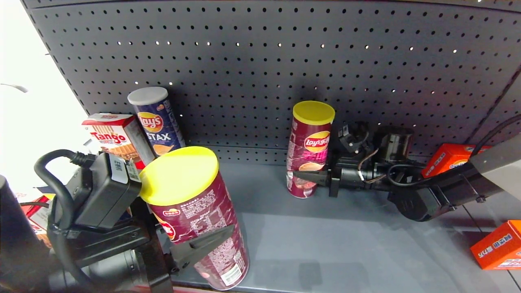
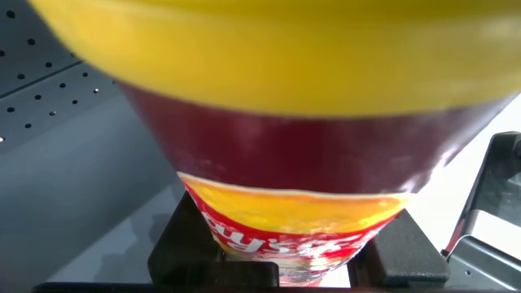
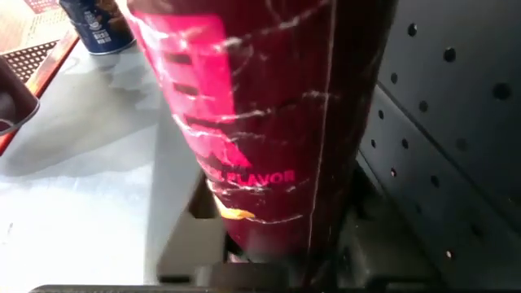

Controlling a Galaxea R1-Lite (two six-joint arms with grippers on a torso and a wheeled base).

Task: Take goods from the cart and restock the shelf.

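Two maroon chip cans with yellow lids are at the grey shelf [image 1: 346, 240]. The near can [image 1: 195, 207] is held up, leaning a little, at the shelf's front left, and my left gripper [image 1: 211, 242] is shut on its lower half; the left wrist view looks along this near can [image 2: 285, 163]. The far can [image 1: 310, 146] stands upright near the pegboard in the middle, its base on the shelf. My right gripper [image 1: 303, 179] comes in from the right and is closing on its lower part. The right wrist view shows this far can [image 3: 269, 122] between the jaws.
A blue chip can [image 1: 156, 122] and a red-and-white wafer box [image 1: 114, 136] stand at the back left. Two orange boxes [image 1: 445, 158] [image 1: 498, 244] lie at the right. The pegboard wall [image 1: 285, 53] closes the back. Bare shelf lies between the two maroon cans.
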